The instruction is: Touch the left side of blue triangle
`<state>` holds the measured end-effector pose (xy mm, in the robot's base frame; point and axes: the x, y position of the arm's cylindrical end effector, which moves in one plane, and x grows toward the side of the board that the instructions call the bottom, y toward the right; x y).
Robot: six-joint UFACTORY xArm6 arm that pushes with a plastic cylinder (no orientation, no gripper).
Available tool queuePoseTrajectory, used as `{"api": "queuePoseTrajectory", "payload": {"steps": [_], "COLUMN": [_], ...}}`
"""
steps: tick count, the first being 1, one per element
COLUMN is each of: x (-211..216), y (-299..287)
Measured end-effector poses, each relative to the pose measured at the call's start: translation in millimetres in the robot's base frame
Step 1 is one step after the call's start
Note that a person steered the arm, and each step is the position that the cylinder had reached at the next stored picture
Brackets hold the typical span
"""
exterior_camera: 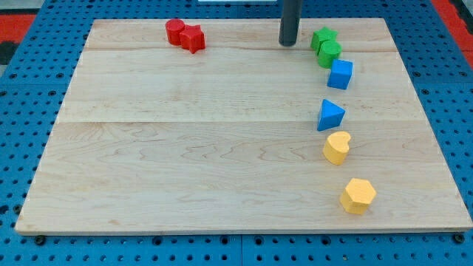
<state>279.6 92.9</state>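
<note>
The blue triangle [330, 115] lies on the wooden board [185, 148] at the view's right, below the blue cube [341, 74]. My tip [287, 43] is at the view's top, left of the green blocks. It stands well above and to the left of the blue triangle and touches no block.
A green star-shaped block [322, 38] and a green cylinder [329, 53] sit at the top right. A yellow heart [337, 148] and a yellow hexagon [358, 196] lie below the triangle. A red cylinder [175, 31] and a red star-shaped block [193, 38] sit at the top left.
</note>
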Motion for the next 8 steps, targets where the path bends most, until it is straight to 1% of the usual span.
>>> {"api": "queuePoseTrajectory", "payload": {"steps": [1, 2, 3, 4, 5, 7, 8], "x": [-2.4, -20.5, -42.0, -39.2, -20.8, -6.0, 24.2], "y": [33.5, 52.4, 45.0, 46.8, 41.8, 8.6, 6.6]}}
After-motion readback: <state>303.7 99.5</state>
